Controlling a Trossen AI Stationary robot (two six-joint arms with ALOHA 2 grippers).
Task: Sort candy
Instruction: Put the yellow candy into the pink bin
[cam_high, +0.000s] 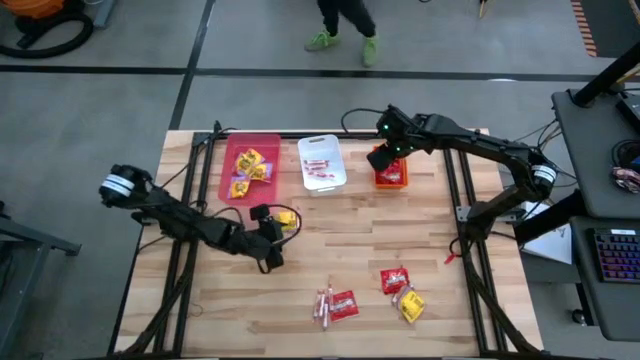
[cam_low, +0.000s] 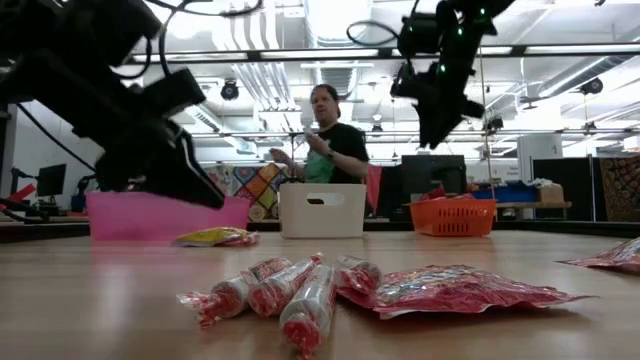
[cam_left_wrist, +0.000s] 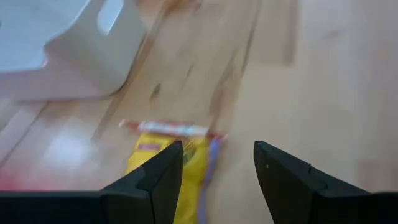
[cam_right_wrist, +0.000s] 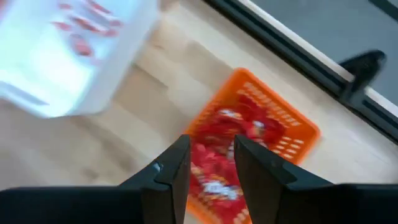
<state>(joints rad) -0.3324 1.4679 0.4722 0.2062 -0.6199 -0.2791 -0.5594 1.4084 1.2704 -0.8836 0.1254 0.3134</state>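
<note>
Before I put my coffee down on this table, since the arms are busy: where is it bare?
Bare wood lies at the table's near left corner, and mid-table between the left gripper and the loose candy near the front. The back row is crowded: pink bin, white bin, orange bin, right gripper above it.

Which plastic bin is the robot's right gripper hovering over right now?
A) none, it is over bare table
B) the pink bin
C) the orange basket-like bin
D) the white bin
C: the high view shows the right gripper above the orange basket-like bin, and its wrist view looks down on red packets inside.
</note>
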